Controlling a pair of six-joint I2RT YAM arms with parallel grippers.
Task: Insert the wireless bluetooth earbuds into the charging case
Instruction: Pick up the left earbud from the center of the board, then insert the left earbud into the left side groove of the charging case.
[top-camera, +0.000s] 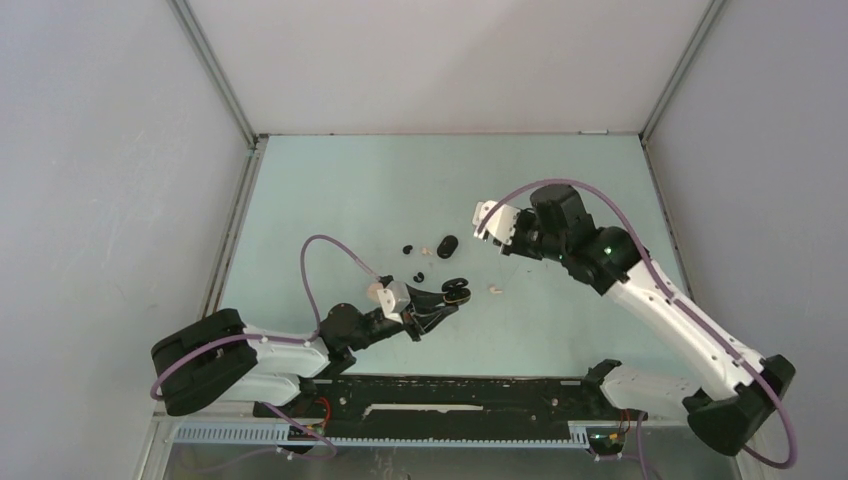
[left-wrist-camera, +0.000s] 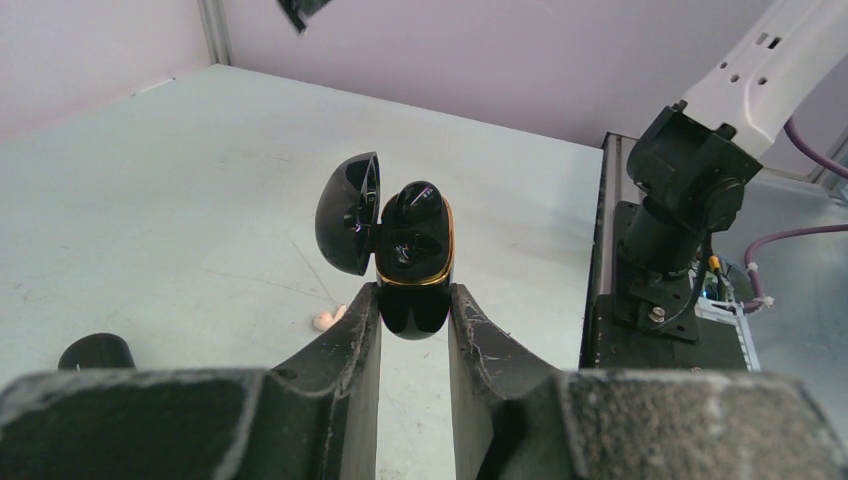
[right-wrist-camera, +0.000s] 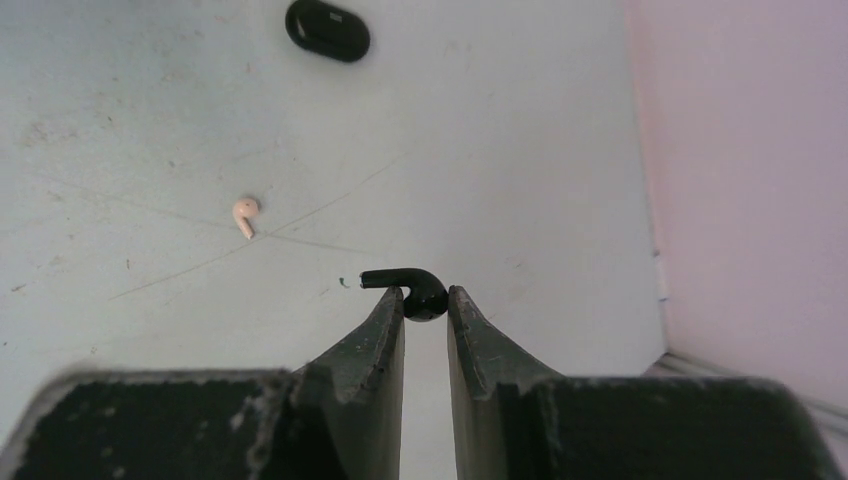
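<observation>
My left gripper (top-camera: 447, 297) (left-wrist-camera: 413, 298) is shut on the base of an open black charging case with a gold rim (left-wrist-camera: 413, 262), held above the table. Its lid (left-wrist-camera: 348, 212) swings open to the left, and one black earbud (left-wrist-camera: 414, 200) sits in the case. My right gripper (top-camera: 508, 246) (right-wrist-camera: 425, 298) is shut on a black earbud (right-wrist-camera: 418, 290) by its head, stem pointing left, held above the table. Loose on the table are a whitish earbud (top-camera: 494, 290) (right-wrist-camera: 244, 215) (left-wrist-camera: 325, 319), two black earbuds (top-camera: 408, 249) (top-camera: 418, 274) and another whitish one (top-camera: 427, 250).
A closed black case (top-camera: 447, 245) (right-wrist-camera: 327, 29) lies on the table between the grippers. A dark rounded thing (left-wrist-camera: 95, 352) lies at the left of the left wrist view. The enclosure walls (top-camera: 700, 180) stand close on the right and back.
</observation>
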